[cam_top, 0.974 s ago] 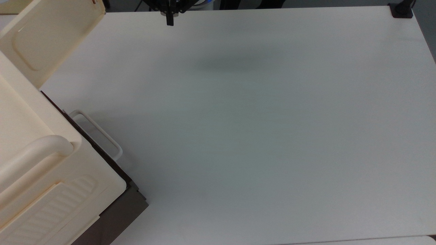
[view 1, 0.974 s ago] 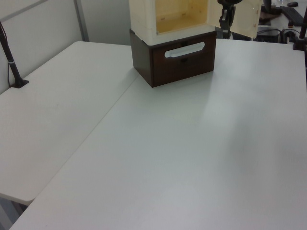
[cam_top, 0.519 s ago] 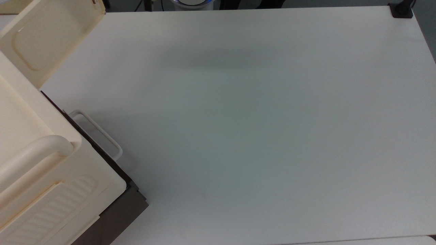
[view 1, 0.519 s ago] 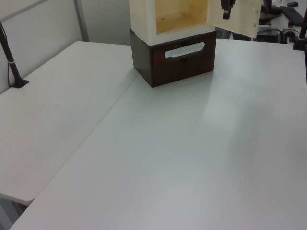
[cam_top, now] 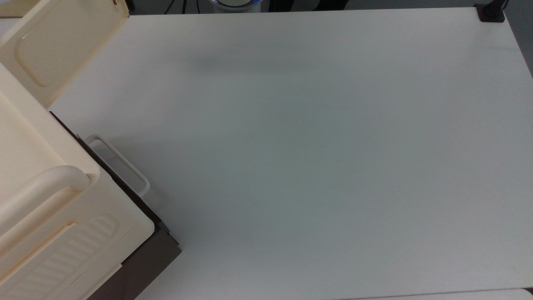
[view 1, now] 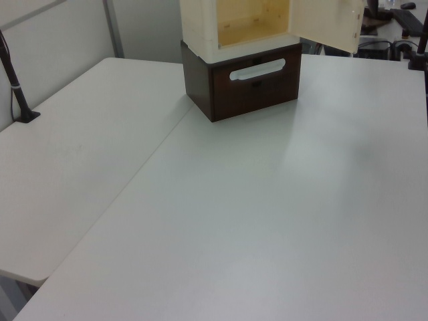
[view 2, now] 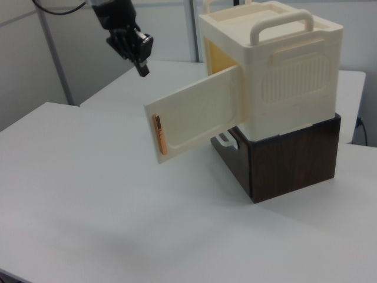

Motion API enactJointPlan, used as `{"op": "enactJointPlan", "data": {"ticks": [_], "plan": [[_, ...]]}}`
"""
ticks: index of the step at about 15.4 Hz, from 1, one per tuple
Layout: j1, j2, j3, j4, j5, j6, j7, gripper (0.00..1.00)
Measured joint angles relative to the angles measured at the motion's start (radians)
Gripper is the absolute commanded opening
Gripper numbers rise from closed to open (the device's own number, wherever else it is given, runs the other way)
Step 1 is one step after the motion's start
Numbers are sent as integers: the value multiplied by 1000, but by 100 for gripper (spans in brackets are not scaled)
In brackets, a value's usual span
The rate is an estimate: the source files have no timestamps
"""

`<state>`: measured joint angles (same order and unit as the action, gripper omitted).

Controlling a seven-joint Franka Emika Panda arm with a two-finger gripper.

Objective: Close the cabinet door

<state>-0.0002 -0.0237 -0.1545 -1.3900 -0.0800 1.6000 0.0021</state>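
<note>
While the cabinet door (view 2: 194,112) stands swung wide open from the cream cabinet (view 2: 277,71), the gripper (view 2: 143,69) hangs in the air above and beyond the door's free edge in the right view, well apart from it and touching nothing. Its fingers point down and are close together, shut on nothing. In that right view the door is hinged at the cabinet's front corner, and an orange-red strip (view 2: 157,134) runs upright near its free edge. The cabinet sits on a dark brown base (view 2: 288,159), whose front carries a white loop handle (cam_top: 120,164), seen in the top view just below the open door (cam_top: 54,46). From the left view the door (view 1: 326,23) juts out to the cabinet's right, and the yellowish inside of the cabinet (view 1: 253,20) lies exposed. Cabinet and base rest on a white table (cam_top: 312,158).
</note>
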Motion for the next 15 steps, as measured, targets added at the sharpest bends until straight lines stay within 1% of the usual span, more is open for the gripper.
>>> {"op": "enactJointPlan", "data": {"ticks": [3, 5, 9, 12, 15], "plan": [[-25, -31, -62, 1, 5, 0, -59, 0], [-56, -47, -96, 1, 10, 0, -112, 0], [-125, -54, -155, -3, 35, 0, -262, 0], [-135, -49, -182, -12, 50, 0, -335, 0], [-137, -35, -189, -33, 82, 0, -372, 0]]}}
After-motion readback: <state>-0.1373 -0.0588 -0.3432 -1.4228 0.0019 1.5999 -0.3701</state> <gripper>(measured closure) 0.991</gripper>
